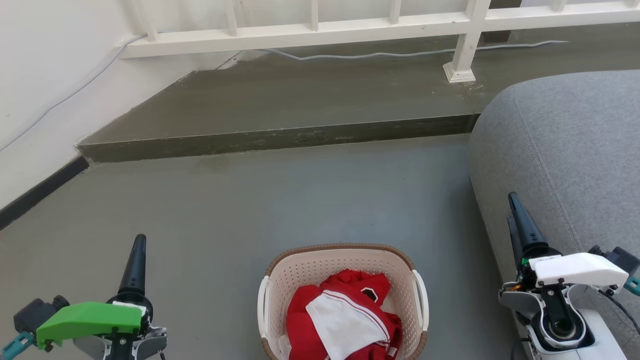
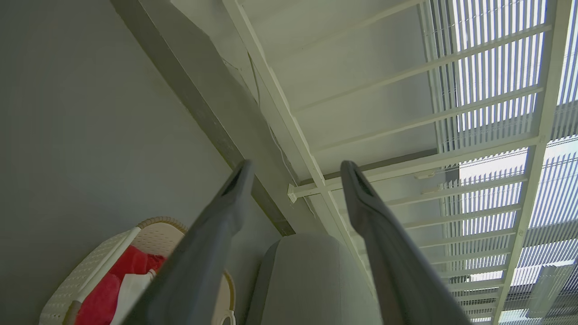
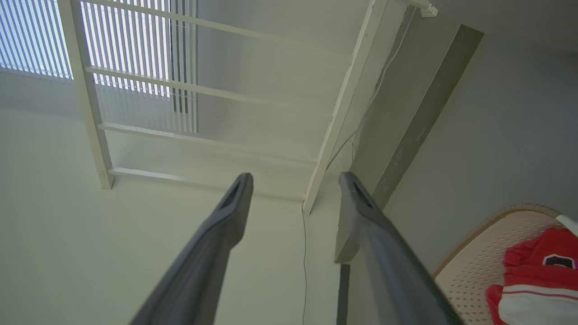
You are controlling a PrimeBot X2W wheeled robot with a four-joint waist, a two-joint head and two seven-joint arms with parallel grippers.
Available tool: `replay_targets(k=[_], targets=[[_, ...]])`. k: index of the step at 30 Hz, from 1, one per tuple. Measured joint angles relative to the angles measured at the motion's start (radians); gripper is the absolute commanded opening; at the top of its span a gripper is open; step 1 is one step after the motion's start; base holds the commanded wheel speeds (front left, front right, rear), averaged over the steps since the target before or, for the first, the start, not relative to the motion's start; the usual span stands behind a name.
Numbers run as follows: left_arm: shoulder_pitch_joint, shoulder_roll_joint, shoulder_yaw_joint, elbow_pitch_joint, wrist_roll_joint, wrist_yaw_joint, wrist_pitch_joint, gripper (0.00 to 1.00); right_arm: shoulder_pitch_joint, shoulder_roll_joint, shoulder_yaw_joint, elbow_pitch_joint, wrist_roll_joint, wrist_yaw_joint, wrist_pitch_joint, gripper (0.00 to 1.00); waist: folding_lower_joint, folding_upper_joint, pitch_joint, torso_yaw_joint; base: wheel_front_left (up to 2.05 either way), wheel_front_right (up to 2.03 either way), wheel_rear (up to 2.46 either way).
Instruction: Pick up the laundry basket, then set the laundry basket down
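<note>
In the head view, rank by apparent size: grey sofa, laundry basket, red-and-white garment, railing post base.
grey sofa, cropped at the frame edge
laundry basket, also cropped
red-and-white garment inside it
railing post base, smallest, but farthest from the camera

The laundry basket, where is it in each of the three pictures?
Head view: the laundry basket sits at the bottom middle, on the grey floor.
Left wrist view: in the lower left corner, cut by the bottom edge.
Right wrist view: in the lower right corner, cut by the right edge.
Shared landmark: the white railing, along the top of the head view and slanting across both wrist views.
</note>
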Motion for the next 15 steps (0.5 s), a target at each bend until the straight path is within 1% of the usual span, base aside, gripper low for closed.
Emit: replay_targets(k=[9, 15], targets=[[-0.014, 0.007, -0.012, -0.021, 0.116, 0.0, -0.034, 1.0, -0.022, -0.014, 0.047, 0.0, -0.098, 0.0, -0.032, 1.0, 0.0, 0.0, 0.001, -0.003, 0.0, 0.0, 0.0], [-0.014, 0.022, -0.022, -0.026, 0.235, 0.0, -0.052, 1.0, -0.031, -0.025, 0.065, 0.001, -0.198, 0.0, -0.051, 1.0, 0.0, 0.0, 0.0, -0.006, 0.0, 0.0, 0.0]])
